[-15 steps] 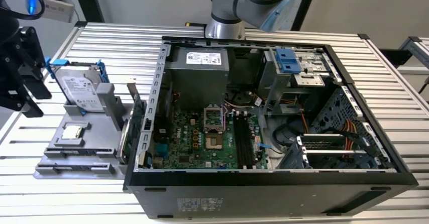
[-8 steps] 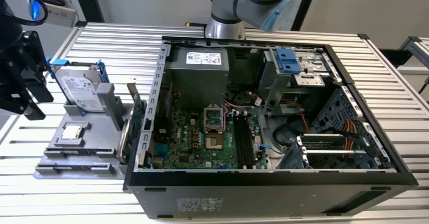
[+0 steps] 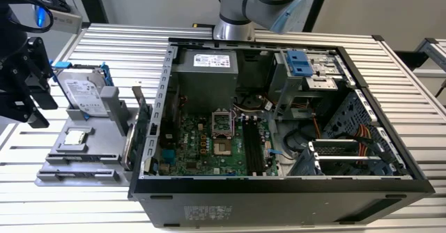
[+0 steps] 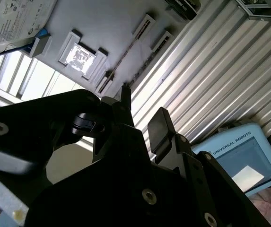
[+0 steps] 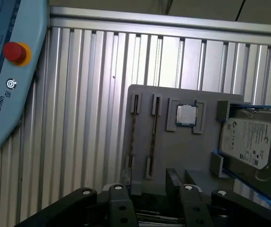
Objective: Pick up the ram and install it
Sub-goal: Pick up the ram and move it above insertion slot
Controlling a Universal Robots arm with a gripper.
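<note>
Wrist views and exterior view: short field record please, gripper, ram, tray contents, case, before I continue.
gripper: over the slotted end of the gray tray, jaws open, holding nothing
ram: on edge in a tray slot, not gripped
gray tray: on the ribbed table, at the exterior view's left of the computer case
processor chip: in a square pocket between slots and hard drive
hard drive: at the tray's end away from the slots
computer case: side open, motherboard exposed
progress: ram not yet picked up
</note>
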